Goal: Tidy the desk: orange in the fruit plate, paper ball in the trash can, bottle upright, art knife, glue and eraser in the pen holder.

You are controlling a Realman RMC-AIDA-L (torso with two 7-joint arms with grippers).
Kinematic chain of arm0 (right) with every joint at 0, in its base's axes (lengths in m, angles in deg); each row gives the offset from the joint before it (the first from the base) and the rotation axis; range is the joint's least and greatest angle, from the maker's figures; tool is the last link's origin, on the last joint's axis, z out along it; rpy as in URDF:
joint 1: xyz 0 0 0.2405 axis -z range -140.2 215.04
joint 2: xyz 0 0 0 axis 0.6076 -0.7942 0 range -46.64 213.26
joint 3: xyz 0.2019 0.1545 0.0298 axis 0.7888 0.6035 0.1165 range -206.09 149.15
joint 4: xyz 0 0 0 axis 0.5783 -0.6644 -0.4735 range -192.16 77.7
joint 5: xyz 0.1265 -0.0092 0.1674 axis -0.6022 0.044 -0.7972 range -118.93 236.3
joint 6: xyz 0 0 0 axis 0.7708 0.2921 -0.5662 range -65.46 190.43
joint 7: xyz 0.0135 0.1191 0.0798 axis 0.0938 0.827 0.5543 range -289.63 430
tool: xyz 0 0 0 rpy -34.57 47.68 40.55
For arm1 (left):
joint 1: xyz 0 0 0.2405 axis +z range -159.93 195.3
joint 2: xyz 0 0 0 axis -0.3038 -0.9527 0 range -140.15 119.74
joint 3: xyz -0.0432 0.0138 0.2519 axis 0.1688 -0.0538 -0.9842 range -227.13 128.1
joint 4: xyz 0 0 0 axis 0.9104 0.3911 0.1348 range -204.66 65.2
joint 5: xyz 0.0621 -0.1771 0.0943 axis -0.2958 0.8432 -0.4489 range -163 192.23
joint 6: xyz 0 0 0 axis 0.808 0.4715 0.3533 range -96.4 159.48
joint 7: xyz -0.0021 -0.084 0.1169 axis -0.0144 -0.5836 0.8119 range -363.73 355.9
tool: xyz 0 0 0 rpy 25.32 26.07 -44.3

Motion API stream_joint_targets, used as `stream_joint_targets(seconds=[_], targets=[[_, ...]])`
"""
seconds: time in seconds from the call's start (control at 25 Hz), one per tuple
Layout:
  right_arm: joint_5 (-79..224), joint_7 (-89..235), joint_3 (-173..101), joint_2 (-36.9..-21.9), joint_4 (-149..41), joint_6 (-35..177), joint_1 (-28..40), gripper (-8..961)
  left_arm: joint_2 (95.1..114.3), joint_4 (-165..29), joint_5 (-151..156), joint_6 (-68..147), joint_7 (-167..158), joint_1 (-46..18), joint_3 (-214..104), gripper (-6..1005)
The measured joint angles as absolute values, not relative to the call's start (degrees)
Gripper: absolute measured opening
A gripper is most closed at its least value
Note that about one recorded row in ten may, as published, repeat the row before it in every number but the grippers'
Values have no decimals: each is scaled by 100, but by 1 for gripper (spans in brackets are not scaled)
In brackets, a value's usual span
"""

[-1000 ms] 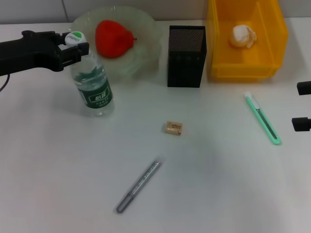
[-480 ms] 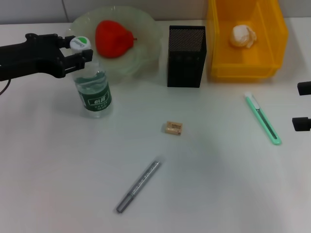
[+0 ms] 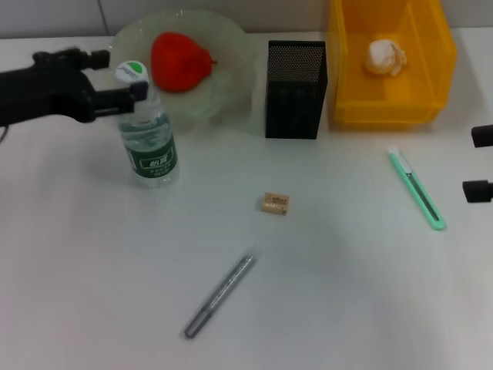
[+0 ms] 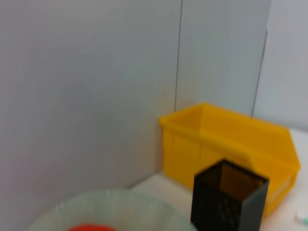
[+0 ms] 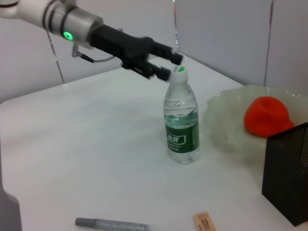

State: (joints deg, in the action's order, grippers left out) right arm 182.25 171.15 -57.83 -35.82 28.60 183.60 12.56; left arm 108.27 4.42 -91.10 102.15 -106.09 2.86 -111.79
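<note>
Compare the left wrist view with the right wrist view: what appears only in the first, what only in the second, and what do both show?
Only the left wrist view shows the yellow bin.

Only the right wrist view shows the upright water bottle, the left gripper open beside its cap, the grey pen and the eraser.

Both show the black mesh pen holder, the glass fruit plate and the red fruit on it.

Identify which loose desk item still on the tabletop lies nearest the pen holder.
The eraser, a small tan block directly before the pen holder; the green art knife and grey pen lie farther off.
</note>
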Motion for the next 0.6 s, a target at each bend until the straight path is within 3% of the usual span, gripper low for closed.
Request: stream_joint_targets(seconds=[0.16, 0.36, 0.6], targets=[[18251, 17803, -6117, -3572, 3309, 18292, 1214, 817, 10790, 456, -8569, 11059, -10370, 302, -10250, 815], [18597, 19360, -6963, -3566, 4213, 18201, 1050, 817, 10768, -27, -8195, 12465, -9695, 266, -8963, 815], [20264, 21193, -8257, -3551, 4620, 18160, 448, 817, 10480, -1225, -8100, 13864, -8355, 368, -8277, 815]])
